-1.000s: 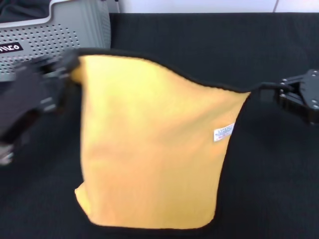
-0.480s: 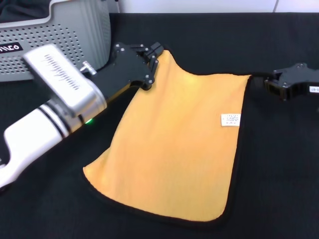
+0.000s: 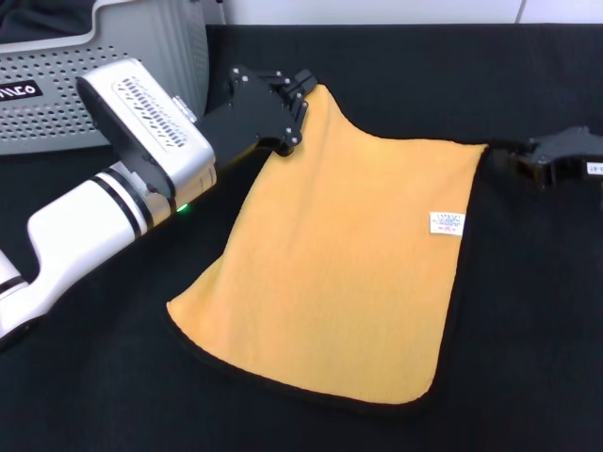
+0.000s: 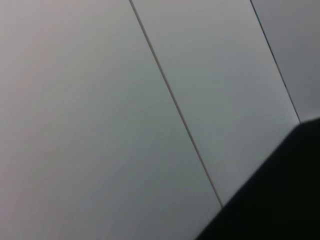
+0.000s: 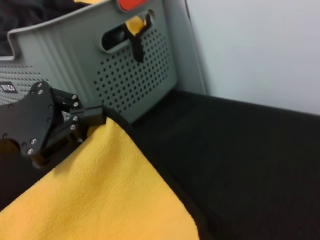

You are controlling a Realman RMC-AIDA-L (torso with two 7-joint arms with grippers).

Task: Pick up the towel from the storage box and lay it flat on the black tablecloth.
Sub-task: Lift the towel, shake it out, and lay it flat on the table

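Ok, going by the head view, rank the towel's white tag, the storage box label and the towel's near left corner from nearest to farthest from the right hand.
1. The white tag, on the towel near its right edge, just inward of the right hand.
2. The near left corner, across the towel on the black tablecloth.
3. The label on the storage box, at the far left.

White black-banded left arm, black screw-studded claw
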